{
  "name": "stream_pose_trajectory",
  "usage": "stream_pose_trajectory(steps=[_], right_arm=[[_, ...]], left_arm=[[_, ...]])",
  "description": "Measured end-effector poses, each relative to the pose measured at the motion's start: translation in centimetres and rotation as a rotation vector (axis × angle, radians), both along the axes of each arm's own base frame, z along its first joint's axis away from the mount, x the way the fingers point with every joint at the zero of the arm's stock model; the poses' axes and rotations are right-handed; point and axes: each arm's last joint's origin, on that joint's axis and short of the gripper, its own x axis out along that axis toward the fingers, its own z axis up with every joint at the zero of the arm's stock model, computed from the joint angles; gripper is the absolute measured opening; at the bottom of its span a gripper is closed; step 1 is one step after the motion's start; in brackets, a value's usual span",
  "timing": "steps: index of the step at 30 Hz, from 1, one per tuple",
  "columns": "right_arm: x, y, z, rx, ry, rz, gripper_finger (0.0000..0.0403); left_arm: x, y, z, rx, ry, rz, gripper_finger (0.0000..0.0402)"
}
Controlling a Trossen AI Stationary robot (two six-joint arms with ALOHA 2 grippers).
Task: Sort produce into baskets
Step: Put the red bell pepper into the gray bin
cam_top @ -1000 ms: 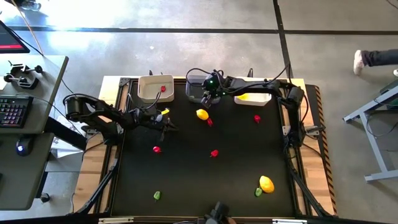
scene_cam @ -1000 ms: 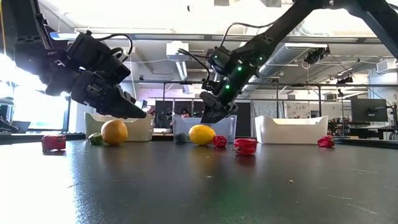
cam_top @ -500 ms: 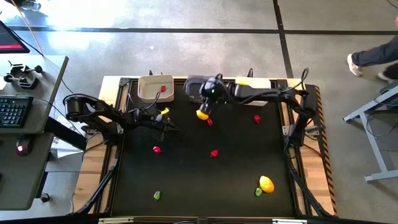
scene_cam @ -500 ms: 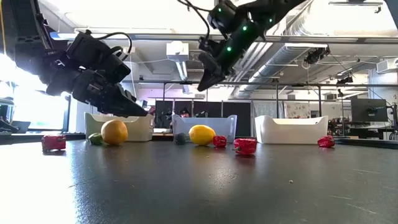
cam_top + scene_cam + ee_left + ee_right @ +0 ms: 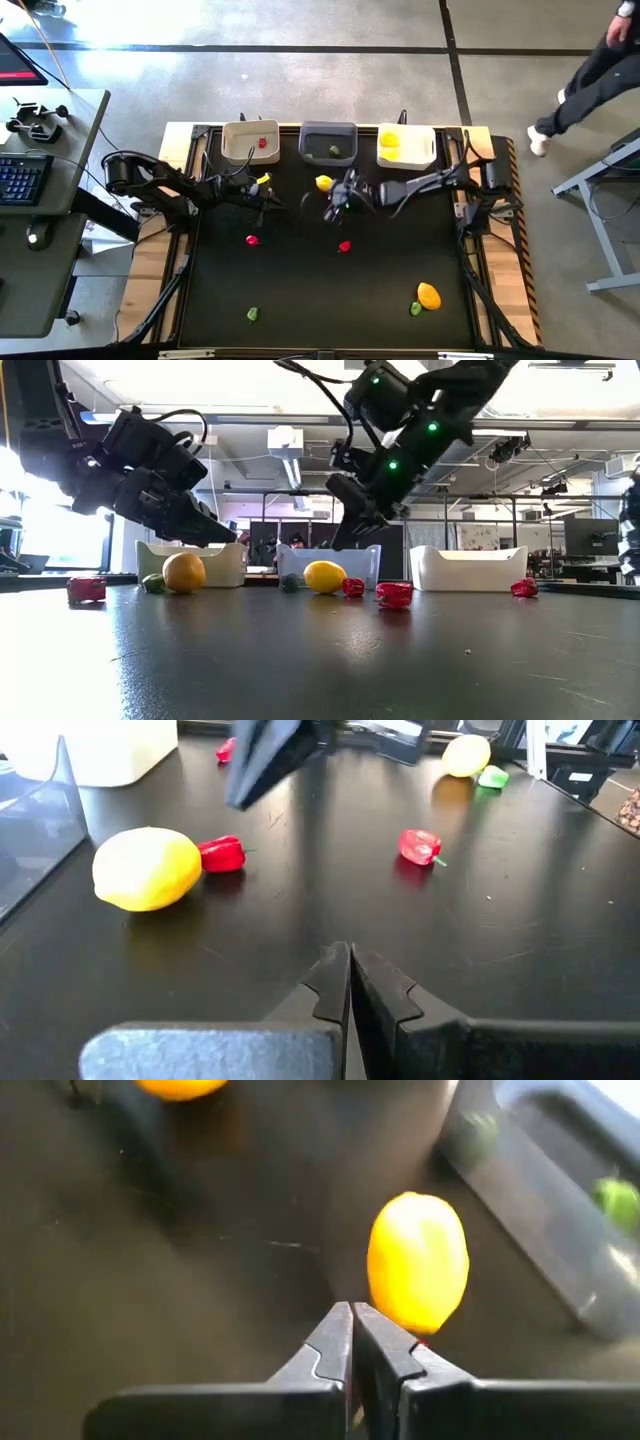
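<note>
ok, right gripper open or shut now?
Shut and empty: in its wrist view the right gripper has its fingertips pressed together, with the lemon lying loose on the table beyond.

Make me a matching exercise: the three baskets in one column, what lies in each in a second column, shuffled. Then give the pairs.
Things:
1. cream basket
2. grey basket
3. white basket

Contents:
A. a yellow piece
B. a red piece
C. a green piece

Pairs: 1-B, the red piece; 2-C, the green piece; 3-A, the yellow piece.
</note>
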Motion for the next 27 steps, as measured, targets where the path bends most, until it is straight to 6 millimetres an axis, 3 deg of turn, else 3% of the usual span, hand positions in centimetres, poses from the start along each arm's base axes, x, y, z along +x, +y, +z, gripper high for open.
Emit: stream_pose_trajectory(steps=[6, 11, 18, 22, 27], right_arm=[[-0.9, 2.7, -0.6, -0.035, 0.014, -0.138, 0.0026], [-1.2, 3.4, -1.1, -0.02, 0.011, -0.209, 0.0114], [-1.0, 2.5, -2.6, 0.01, 0.031, -0.259, 0.0235], [-0.6, 2.0, -3.7, 0.014, 0.045, -0.263, 0.0253], [-0.4, 1.7, -5.0, 0.013, 0.061, -0.273, 0.0242]], left_arm=[[0.0, 0.0, 0.0, -0.01, 0.0, 0.004, 0.0], [0.0, 0.0, 0.0, -0.015, 0.001, 0.005, 0.0], [0.0, 0.0, 0.0, -0.021, 0.002, 0.008, 0.0], [0.0, 0.0, 0.0, -0.021, 0.002, 0.008, 0.0], [0.0, 0.0, 0.0, -0.022, 0.003, 0.008, 0.0]])
